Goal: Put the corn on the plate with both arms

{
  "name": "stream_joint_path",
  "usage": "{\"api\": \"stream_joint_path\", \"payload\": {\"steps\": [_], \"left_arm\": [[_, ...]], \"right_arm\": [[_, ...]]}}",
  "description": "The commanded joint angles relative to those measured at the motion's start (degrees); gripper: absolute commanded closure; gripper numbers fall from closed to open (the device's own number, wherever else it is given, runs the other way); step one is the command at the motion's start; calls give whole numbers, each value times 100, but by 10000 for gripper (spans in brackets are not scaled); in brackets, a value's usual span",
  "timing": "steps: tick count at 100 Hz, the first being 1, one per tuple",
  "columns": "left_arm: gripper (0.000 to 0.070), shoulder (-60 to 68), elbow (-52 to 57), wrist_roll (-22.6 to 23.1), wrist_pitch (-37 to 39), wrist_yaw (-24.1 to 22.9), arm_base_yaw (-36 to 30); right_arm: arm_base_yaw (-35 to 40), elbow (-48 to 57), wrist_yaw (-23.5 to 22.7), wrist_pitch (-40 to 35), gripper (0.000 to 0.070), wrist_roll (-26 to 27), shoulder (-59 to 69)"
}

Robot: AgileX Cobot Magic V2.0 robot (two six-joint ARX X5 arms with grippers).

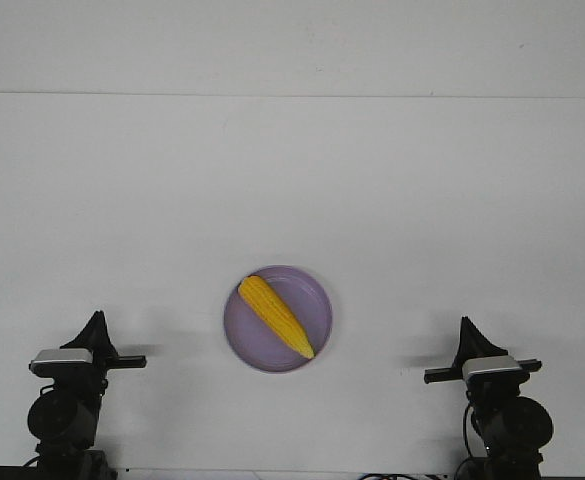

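A yellow-orange corn cob (275,315) lies diagonally on the round lavender plate (317,300) in the near middle of the white table, its tapered tip toward the near right. My left gripper (96,322) stands at the near left, well apart from the plate, fingers together in a point and empty. My right gripper (466,327) stands at the near right, also apart from the plate, fingers together in a point and empty.
The white table (292,180) stretches far back behind the plate to a wall edge. Nothing else stands on it.
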Motion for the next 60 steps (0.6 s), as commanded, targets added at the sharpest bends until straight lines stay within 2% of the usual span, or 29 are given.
{"api": "stream_joint_path", "payload": {"steps": [1,60], "left_arm": [[685,-4,-118,-52,81,-24,7],[685,-4,-118,-52,81,-24,7]], "right_arm": [[-9,-28,-13,2,688,-22,2],[-9,-24,-15,129,688,-22,2]]}}
